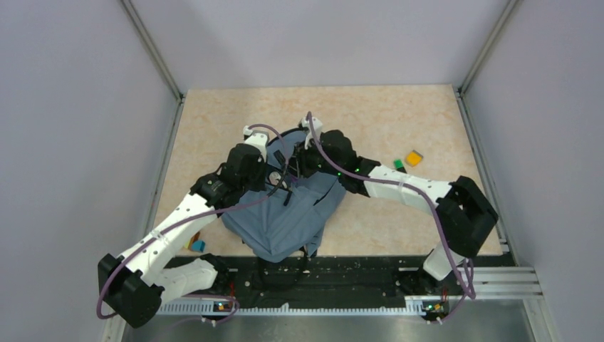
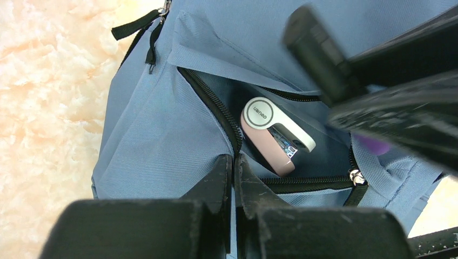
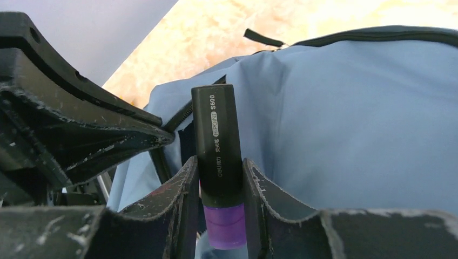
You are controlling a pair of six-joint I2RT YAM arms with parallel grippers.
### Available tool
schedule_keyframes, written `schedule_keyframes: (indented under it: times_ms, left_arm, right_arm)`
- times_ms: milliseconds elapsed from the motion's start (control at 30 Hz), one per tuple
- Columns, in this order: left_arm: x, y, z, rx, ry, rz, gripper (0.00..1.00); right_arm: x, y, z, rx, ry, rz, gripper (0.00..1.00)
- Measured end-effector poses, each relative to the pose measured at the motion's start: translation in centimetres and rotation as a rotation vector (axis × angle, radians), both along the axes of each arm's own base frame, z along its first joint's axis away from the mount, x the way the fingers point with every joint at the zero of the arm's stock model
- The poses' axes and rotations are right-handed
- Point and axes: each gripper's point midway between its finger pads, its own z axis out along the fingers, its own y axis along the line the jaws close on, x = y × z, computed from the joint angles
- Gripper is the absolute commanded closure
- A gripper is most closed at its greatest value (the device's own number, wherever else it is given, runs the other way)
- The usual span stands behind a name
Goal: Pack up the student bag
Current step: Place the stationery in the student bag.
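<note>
The grey-blue student bag [image 1: 292, 222] lies at the table's near middle with its front pocket unzipped. My left gripper [image 2: 234, 161] is shut on the bag's fabric [image 2: 156, 145] at the pocket's zipper edge and holds the pocket open. A pink and white stapler [image 2: 275, 135] lies inside the pocket. My right gripper [image 3: 219, 175] is shut on a black highlighter with a purple end [image 3: 217, 145], held just over the bag [image 3: 351, 124] beside the pocket opening. In the top view both grippers, left [image 1: 274, 179] and right [image 1: 303, 165], meet over the bag's far end.
An orange block [image 1: 413, 157] and a black highlighter with a green end [image 1: 399, 165] lie to the right of the bag. Small teal and orange blocks [image 1: 196, 244] lie under the left arm. Grey walls with metal rails close in the table on three sides.
</note>
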Motion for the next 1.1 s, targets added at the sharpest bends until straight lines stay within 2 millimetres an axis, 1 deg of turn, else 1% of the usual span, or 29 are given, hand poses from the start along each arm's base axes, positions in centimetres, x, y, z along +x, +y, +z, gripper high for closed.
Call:
schedule_keyframes:
  times_ms: [133, 233, 500, 567, 633, 733, 867, 967, 1100]
  left_arm:
    - [0.0, 0.0, 0.1, -0.003, -0.002, -0.002, 1.0]
    - [-0.1, 0.0, 0.2, -0.006, -0.005, -0.003, 1.0]
    - [-0.1, -0.1, 0.3, -0.01, -0.007, -0.005, 1.0]
    - [-0.2, -0.1, 0.4, -0.012, -0.009, -0.006, 1.0]
    - [-0.2, 0.0, 0.5, -0.013, -0.011, -0.006, 1.0]
    - [-0.2, 0.0, 0.6, -0.015, -0.015, -0.006, 1.0]
    - [-0.2, 0.0, 0.6, -0.016, -0.016, -0.006, 1.0]
    - [-0.2, 0.0, 0.6, -0.016, -0.017, -0.006, 1.0]
    - [-0.2, 0.0, 0.7, -0.017, -0.017, -0.006, 1.0]
  right_arm:
    - [-0.7, 2.2, -1.6, -0.013, 0.011, 0.039, 1.0]
    - [-0.9, 2.9, -2.3, -0.016, 0.015, 0.05, 1.0]
    - [-1.3, 3.7, -1.7, 0.021, 0.011, 0.05, 1.0]
    - [-1.1, 4.2, -1.8, 0.029, 0.014, 0.049, 1.0]
    - [-0.9, 4.6, -2.3, 0.03, 0.021, 0.048, 1.0]
    - [-0.9, 4.5, -3.3, 0.008, 0.038, 0.043, 1.0]
    - [-1.1, 4.4, -3.7, -0.002, 0.044, 0.042, 1.0]
    - [-1.6, 3.9, -4.4, -0.015, 0.054, 0.04, 1.0]
    - [-2.3, 3.2, -4.7, -0.033, 0.067, 0.044, 1.0]
